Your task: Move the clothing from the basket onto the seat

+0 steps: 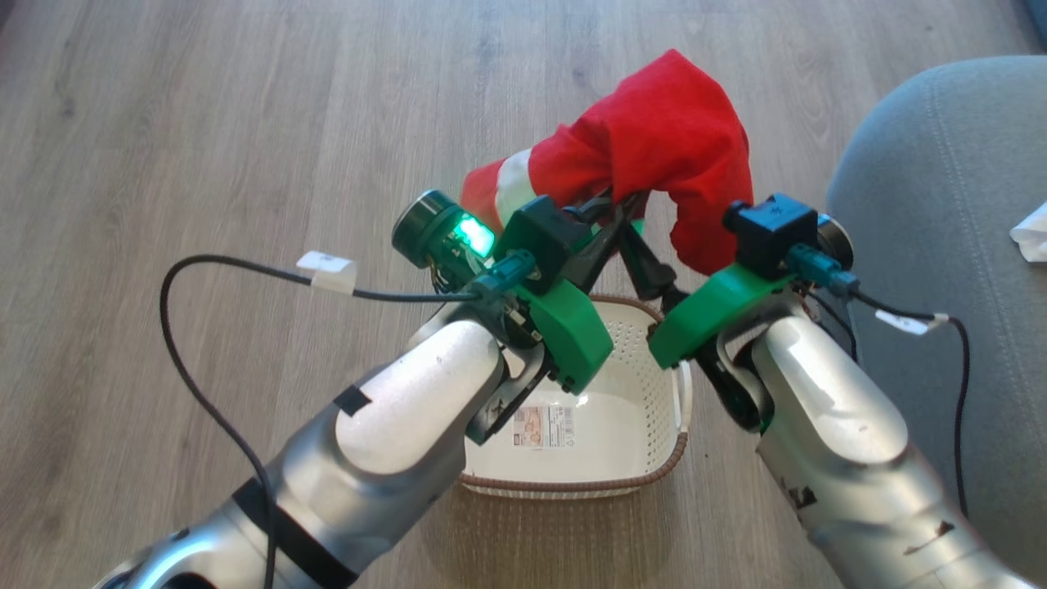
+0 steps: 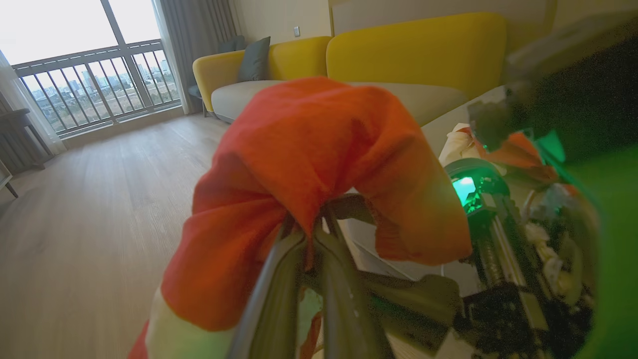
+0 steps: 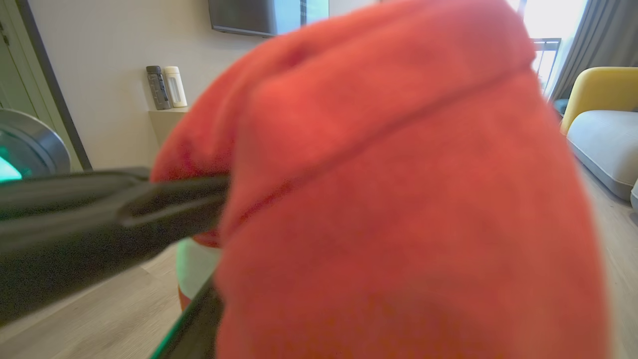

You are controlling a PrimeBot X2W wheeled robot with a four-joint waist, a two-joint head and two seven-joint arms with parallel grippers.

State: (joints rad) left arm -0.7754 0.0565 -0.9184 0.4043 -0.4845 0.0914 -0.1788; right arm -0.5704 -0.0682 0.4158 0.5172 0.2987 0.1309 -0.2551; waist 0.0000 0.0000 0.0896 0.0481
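Red garment (image 3: 398, 199): bunched right against my right wrist lens. From my head I see it (image 1: 654, 139) held in the air above the far end of the basket, draped in an arch over the crossed fingers of both my grippers. A white band (image 1: 514, 184) shows at its left end.
Left gripper (image 2: 305, 234): fingers pressed together, pinching a fold of the red garment (image 2: 309, 164) from below.
Right gripper (image 1: 634, 237): reaches up under the cloth from the right. The fingertips are spread.
Basket (image 1: 646, 384): cream and perforated with a brown rim. It stands on the wooden floor (image 1: 204, 123) beneath my wrists, with a paper label (image 1: 542, 425) on its base.
Seat (image 1: 924, 204): grey cushion to the right of the basket, apart from the red garment.
White cloth (image 1: 1032, 233): lies on the seat at the right edge of my head view.
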